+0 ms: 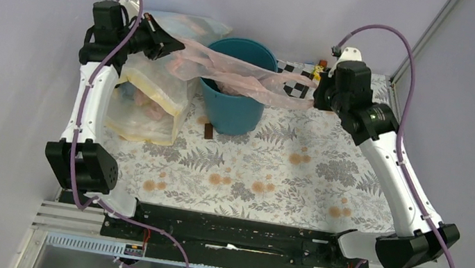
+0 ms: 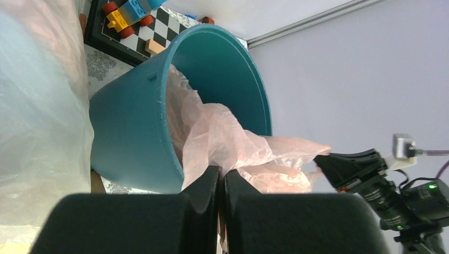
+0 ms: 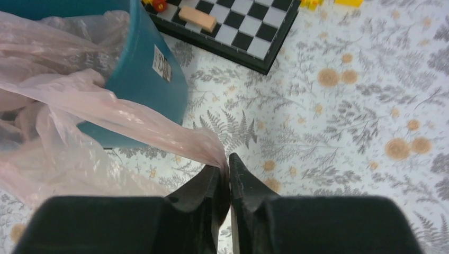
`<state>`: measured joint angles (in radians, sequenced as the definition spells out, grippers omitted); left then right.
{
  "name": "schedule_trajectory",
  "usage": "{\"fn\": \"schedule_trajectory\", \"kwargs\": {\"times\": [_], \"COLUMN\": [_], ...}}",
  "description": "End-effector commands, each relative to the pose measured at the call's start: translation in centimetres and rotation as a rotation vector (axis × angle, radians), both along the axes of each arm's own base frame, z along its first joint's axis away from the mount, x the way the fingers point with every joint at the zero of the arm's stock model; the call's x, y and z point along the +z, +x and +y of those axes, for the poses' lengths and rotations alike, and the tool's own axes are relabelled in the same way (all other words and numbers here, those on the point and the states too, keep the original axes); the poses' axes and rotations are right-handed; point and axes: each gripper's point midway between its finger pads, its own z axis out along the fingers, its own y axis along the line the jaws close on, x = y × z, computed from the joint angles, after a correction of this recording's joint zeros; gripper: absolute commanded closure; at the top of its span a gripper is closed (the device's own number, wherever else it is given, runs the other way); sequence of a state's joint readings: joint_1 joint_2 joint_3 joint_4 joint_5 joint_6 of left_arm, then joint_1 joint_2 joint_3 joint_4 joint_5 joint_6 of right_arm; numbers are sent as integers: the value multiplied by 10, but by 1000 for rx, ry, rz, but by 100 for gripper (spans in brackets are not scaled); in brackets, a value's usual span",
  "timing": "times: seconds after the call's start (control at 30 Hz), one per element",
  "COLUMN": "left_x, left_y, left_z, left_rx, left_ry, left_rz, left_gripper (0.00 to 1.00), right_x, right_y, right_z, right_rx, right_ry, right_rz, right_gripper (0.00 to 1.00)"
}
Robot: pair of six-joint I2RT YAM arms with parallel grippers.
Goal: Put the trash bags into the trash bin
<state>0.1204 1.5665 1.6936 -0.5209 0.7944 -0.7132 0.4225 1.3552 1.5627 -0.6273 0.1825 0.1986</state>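
The bag (image 1: 242, 79) is stretched across the mouth of the bin (image 1: 230, 115), far on the worktop (image 1: 271, 174), with its middle sagging inside. It is judged light, limp, slippery and easily torn, best gripped at bunched edges. Its opposite ends are pinched in the closed left claw (image 1: 176, 45) and right claw (image 1: 314, 92)

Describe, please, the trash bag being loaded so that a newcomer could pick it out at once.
Start at the tall teal trash bin at the back of the table. Stretched across its mouth is the trash bag, pinched between the left hand and the right hand. Unlike the large clear sack left of the bin, it is a thin, crinkly, pale pink film.
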Motion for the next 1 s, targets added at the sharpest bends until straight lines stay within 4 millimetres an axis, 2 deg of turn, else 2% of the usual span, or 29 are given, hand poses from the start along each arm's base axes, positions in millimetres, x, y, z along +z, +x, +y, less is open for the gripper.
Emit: {"fn": "schedule_trajectory", "kwargs": {"times": [0.0,0.13,0.23,0.43,0.67,0.8,0.97], "left_x": [39,35,37,46,68,78,87], "left_y": [-9,-8,-13,-28,-53,-70,-93], "left_z": [7,4,2,4,27,39,29], "left_rx": [13,-15,-30,-16,158,273,302], "left_ry": [3,-9,-2,53,226,314,367], "left_rz": [-145,-138,-152,-199,-332,-440,-632], "left_gripper": [94,87,78,47,14,5,1], "right_x": [-14,-19,-12,-2,0,0,-2], "right_y": [-6,-8,-11,-15,-17,-16,-15], "right_z": [-5,6,20,45,53,56,59], "right_rx": [-18,35,95,205,240,250,260], "right_ry": [24,51,99,196,226,232,235], "right_rz": [-2,16,14,18,17,20,29], "right_gripper": [81,63,57,61,67,67,67]}}
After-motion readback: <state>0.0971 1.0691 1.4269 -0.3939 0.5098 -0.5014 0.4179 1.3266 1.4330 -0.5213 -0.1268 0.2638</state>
